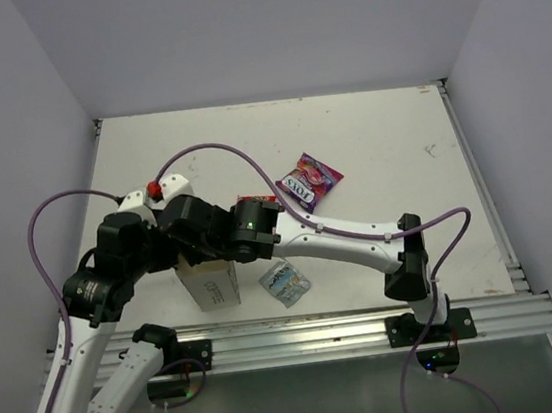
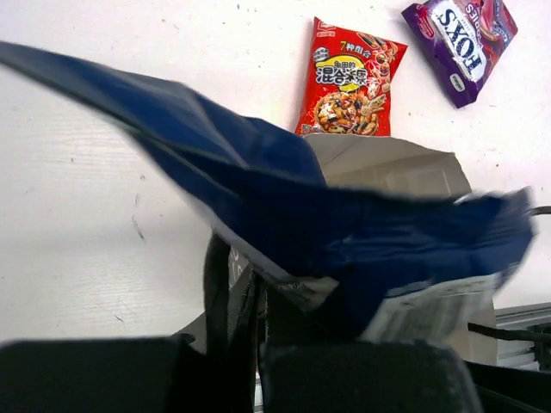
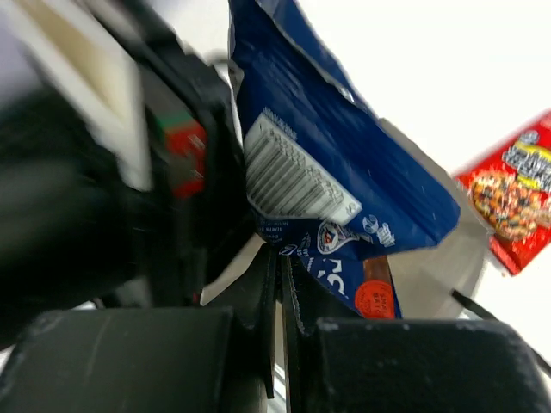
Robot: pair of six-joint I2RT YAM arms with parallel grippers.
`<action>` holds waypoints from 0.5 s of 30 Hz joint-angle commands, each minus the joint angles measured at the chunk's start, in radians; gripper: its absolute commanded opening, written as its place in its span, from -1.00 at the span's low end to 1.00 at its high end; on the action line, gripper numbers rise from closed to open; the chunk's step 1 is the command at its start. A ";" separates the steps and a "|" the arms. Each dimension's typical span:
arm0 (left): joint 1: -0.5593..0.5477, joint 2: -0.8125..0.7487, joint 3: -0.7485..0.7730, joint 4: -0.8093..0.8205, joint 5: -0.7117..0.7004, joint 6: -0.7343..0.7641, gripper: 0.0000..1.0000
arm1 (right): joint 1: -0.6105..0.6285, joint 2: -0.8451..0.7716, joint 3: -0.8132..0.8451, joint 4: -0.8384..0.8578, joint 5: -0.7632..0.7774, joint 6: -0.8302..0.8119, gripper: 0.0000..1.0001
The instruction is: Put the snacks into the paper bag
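dark blue packet pinched in right gripper

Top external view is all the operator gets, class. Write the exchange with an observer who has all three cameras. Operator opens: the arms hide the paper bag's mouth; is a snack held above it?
Observer: Yes. The right wrist view shows the dark blue packet in the right gripper, above the open mouth of the paper bag.
Operator: Where is the red-orange packet?
Observer: Flat on the table beyond the bag, print side up.
Operator: And the right gripper?
Observer: Shut, close beside the dark blue packet's barcoded face; it pinches the packet.
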 commanded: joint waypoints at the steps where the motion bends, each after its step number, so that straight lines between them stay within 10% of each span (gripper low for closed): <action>1: 0.000 -0.016 0.006 0.019 0.018 -0.004 -1.00 | 0.019 -0.055 -0.081 0.040 0.035 0.035 -1.00; 5: 0.000 -0.015 0.008 0.024 0.021 0.003 -1.00 | 0.039 -0.065 -0.025 -0.029 0.107 0.006 -0.92; 9: 0.000 -0.010 0.005 0.028 0.024 0.010 -1.00 | 0.039 -0.093 0.077 -0.114 0.145 -0.011 0.21; 15: 0.000 -0.004 0.003 0.030 0.025 0.024 -1.00 | 0.039 -0.170 0.164 -0.229 0.217 -0.037 0.55</action>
